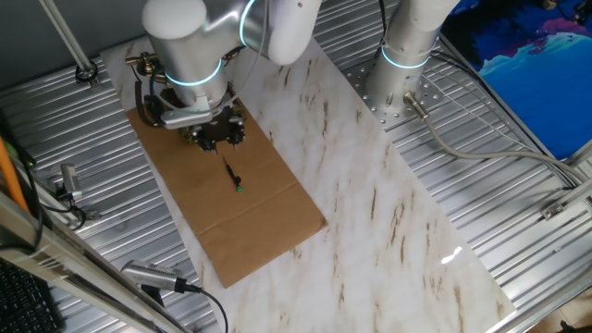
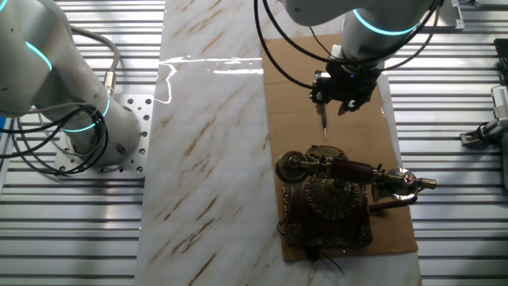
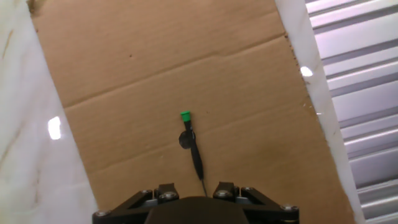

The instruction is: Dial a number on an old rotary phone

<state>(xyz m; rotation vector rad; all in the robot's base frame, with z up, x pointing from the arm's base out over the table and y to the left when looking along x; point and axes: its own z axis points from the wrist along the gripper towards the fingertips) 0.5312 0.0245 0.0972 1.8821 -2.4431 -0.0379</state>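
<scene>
The old rotary phone (image 2: 329, 199) stands on the near end of a brown cardboard sheet (image 2: 294, 87). It has a dark red-brown body, a gold dial and its handset across the top. In one fixed view the arm hides most of it; only a brass end (image 1: 139, 63) shows. My gripper (image 2: 337, 91) hangs above the cardboard, a little beyond the phone. It holds a thin black stick (image 2: 324, 119) whose green tip (image 3: 185, 116) points down at bare cardboard, clear of the dial. The gripper also shows in both fixed views (image 1: 217, 134) and in the hand view (image 3: 196, 186).
The cardboard lies on a marble-patterned board (image 2: 206, 119) over ribbed metal table tops (image 2: 452, 79). A second white arm's base (image 2: 87, 127) stands at the left. Cables (image 1: 176, 282) and clamps (image 1: 69, 185) lie along the table edge.
</scene>
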